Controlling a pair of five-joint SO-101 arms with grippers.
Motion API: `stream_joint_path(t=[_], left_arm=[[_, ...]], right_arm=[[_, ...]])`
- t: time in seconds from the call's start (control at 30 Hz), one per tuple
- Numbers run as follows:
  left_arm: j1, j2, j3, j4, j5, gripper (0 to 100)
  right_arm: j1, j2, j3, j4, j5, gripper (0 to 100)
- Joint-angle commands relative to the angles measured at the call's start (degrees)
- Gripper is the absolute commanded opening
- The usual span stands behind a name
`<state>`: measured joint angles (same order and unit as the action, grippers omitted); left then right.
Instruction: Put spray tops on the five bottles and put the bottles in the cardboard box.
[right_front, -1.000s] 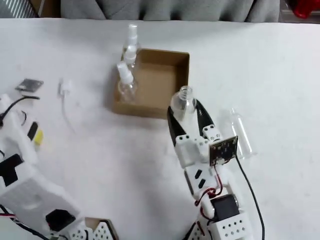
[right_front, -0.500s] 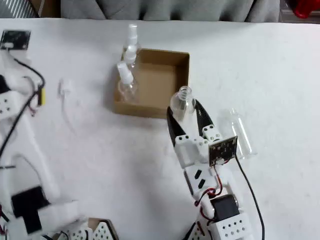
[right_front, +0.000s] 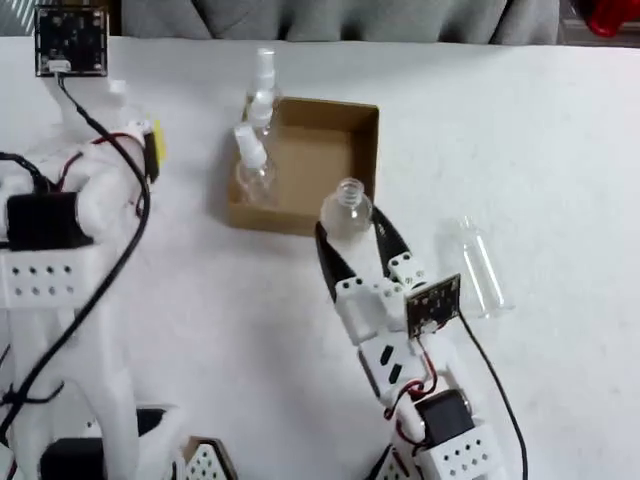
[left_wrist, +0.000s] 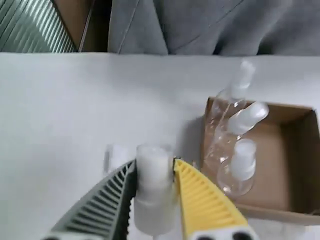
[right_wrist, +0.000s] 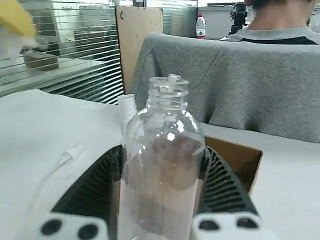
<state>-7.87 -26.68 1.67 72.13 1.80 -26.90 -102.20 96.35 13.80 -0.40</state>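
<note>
Standing upright with its open neck pointing up, the uncapped bottle (right_front: 349, 200) is clamped in the jaws of the right gripper (right_front: 350, 228), just in front of the cardboard box (right_front: 280, 217). The spray top (left_wrist: 154, 200) it needs is well off to the left, pinched in the jaws of the left gripper (left_wrist: 155, 164), its length running along them. Capping likely depends on bringing that top over the neck, axes aligned. Another bare bottle (right_front: 480, 265) lies flat on the desk (right_front: 520, 120), nearer the right arm.
</note>
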Motion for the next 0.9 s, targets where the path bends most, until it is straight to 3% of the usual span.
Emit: stream_joint_path(t=[0.0, 0.47, 0.87], left_arm=[[3.8, -5.4, -3.2, -7.3, 4.8, 2], [12.2, -10.1, -3.4, -23.9, 13.4, 2], [23.9, -10.4, -3.6, -27.3, 13.4, 2]], right_arm=[[-2.2, -1.0, 0.4, 1.0, 0.8, 1.5], [-3.9, -1.0, 0.4, 2.1, 0.8, 1.5], [-3.9, -1.0, 0.4, 2.1, 0.8, 1.5]])
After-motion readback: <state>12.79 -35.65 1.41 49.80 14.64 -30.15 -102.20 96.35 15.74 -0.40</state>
